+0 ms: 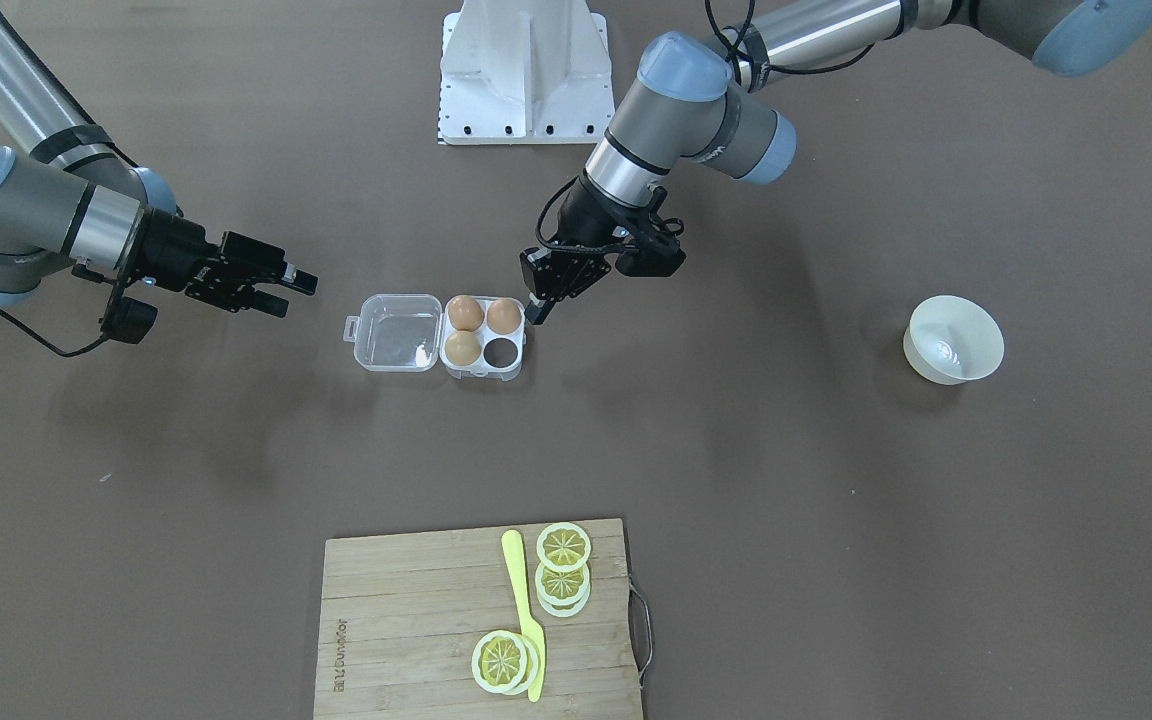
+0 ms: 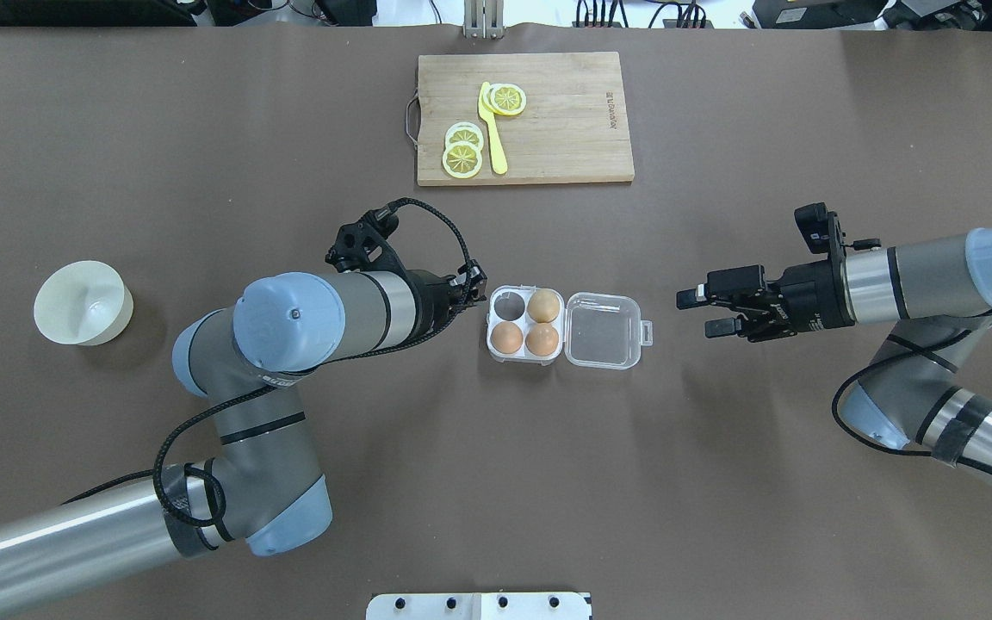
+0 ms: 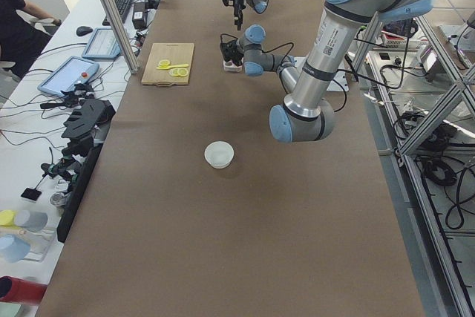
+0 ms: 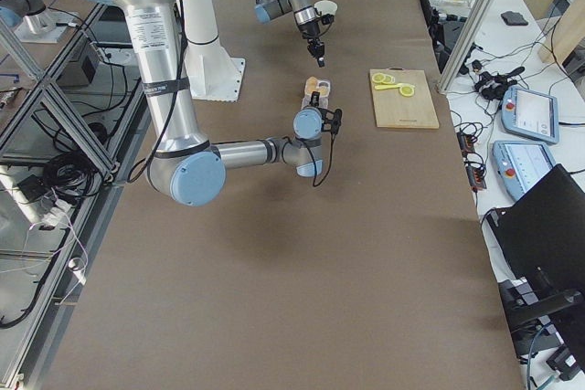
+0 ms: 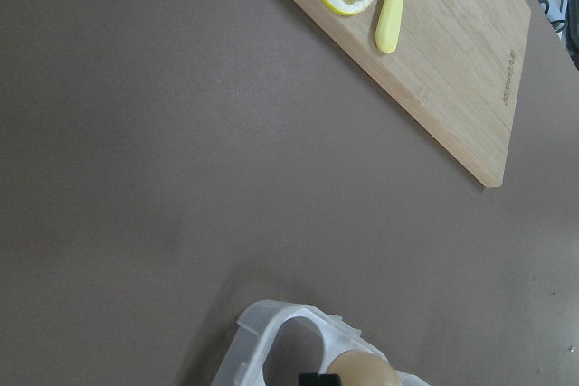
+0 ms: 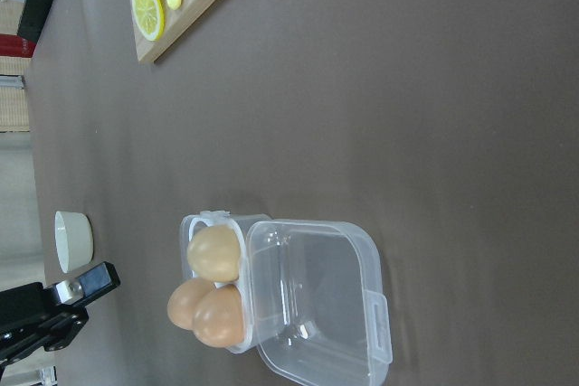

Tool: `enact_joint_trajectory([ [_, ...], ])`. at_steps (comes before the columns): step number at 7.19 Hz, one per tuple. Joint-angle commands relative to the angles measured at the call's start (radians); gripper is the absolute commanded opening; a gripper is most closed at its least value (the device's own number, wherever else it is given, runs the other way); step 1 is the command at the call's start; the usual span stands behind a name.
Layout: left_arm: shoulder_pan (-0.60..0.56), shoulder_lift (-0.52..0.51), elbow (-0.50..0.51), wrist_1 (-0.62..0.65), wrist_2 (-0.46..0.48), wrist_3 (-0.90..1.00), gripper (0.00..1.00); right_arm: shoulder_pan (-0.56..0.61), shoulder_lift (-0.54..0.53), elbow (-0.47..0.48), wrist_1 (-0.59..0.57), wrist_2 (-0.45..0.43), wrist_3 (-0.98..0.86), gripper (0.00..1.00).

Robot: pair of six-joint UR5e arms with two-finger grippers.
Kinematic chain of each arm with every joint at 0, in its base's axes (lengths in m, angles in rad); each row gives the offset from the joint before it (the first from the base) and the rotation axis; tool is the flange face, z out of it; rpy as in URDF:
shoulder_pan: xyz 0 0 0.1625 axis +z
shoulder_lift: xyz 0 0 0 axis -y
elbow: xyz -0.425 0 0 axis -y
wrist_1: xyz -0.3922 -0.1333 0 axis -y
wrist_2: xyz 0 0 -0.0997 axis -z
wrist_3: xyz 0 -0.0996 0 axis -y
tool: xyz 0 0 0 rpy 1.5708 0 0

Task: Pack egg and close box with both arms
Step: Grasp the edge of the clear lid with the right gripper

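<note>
My box (image 2: pixel 491 327) lies open, its clear lid (image 2: pixel 604 331) flat toward my right arm (image 2: pixel 909 275). The egg (image 2: pixel 507 337), reddish-brown, sits in the near cell on my left arm's (image 2: pixel 324 314) side. My left gripper (image 2: pixel 474 291) hangs just beside the box. My right gripper (image 2: pixel 698 312) is spread, near the lid.

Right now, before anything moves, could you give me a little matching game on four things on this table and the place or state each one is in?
Things:
1. box
2. bowl
3. knife
4. right end effector

States:
A. lies on the wooden board
B. open, holds three eggs
C. empty, off-white
D. open, holds nothing

Pairs: 1-B, 2-C, 3-A, 4-D
</note>
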Motion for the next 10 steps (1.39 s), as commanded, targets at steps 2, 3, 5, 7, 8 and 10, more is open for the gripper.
enact_joint_trajectory([
  [2, 0.001, -0.004, 0.001, 0.011, 0.000, 0.002, 0.00, -0.041, 0.024, -0.013, 0.006, -0.062, 0.028, 0.99],
  [3, 0.000, -0.002, -0.001, 0.012, -0.001, 0.002, 0.00, -0.047, 0.056, -0.043, 0.007, -0.068, 0.092, 0.99],
  [5, 0.000, -0.002, -0.002, 0.014, 0.000, 0.000, 0.00, -0.070, 0.082, -0.062, 0.007, -0.100, 0.096, 0.99],
  [7, 0.000, -0.002, -0.002, 0.014, 0.000, 0.000, 0.00, -0.069, 0.080, -0.064, 0.009, -0.102, 0.098, 0.99],
  [8, 0.000, -0.002, -0.001, 0.015, 0.000, 0.000, 0.00, -0.067, 0.079, -0.064, 0.009, -0.102, 0.098, 0.99],
  [10, 0.001, -0.002, -0.002, 0.021, 0.000, -0.001, 0.00, -0.067, 0.074, -0.076, 0.009, -0.102, 0.098, 0.97],
])
